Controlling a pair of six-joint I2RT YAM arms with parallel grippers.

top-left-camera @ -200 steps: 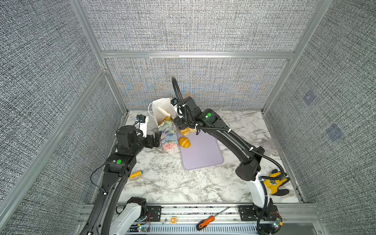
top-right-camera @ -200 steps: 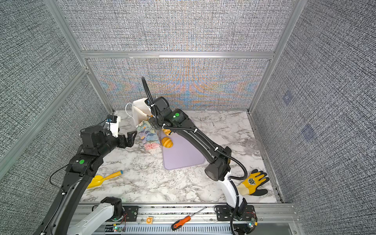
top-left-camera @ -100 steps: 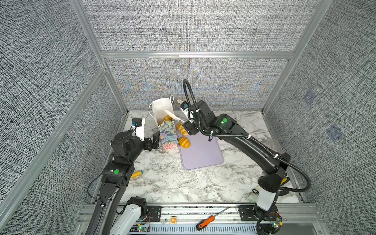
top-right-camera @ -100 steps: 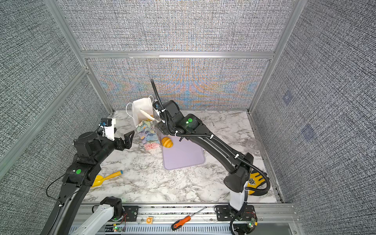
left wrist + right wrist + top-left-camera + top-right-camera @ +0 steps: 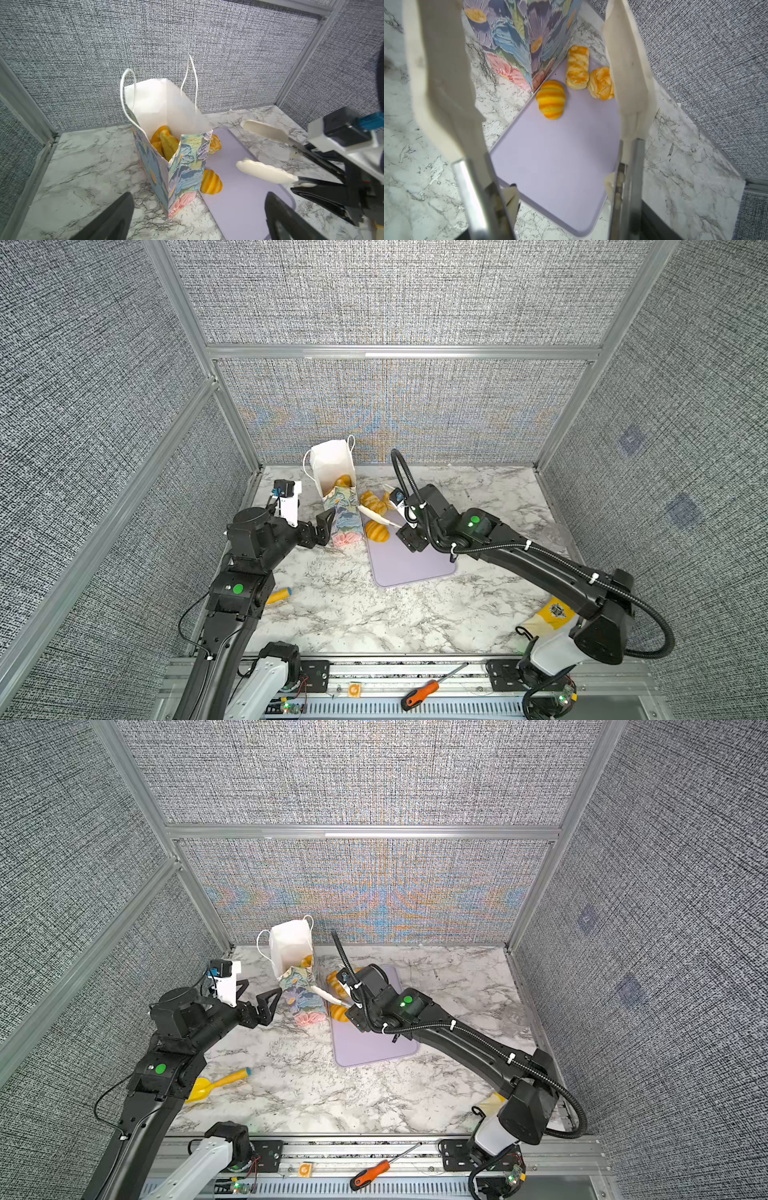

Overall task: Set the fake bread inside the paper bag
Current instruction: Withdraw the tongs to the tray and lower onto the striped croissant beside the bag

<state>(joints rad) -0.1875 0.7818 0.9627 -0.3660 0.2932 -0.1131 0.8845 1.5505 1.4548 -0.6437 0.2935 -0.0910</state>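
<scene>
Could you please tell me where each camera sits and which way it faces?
Top views: high at the front, looking down and back over the table; left arm and right arm show.
Left wrist: on the left arm, facing the paper bag; open left hand shows.
Right wrist: on the right arm, looking down at the lilac tray between the right hand's tips.
Shared: both wrist views show the striped bread.

Probably a lab cell (grey panels (image 5: 395,294), aluminium frame (image 5: 399,352)).
</scene>
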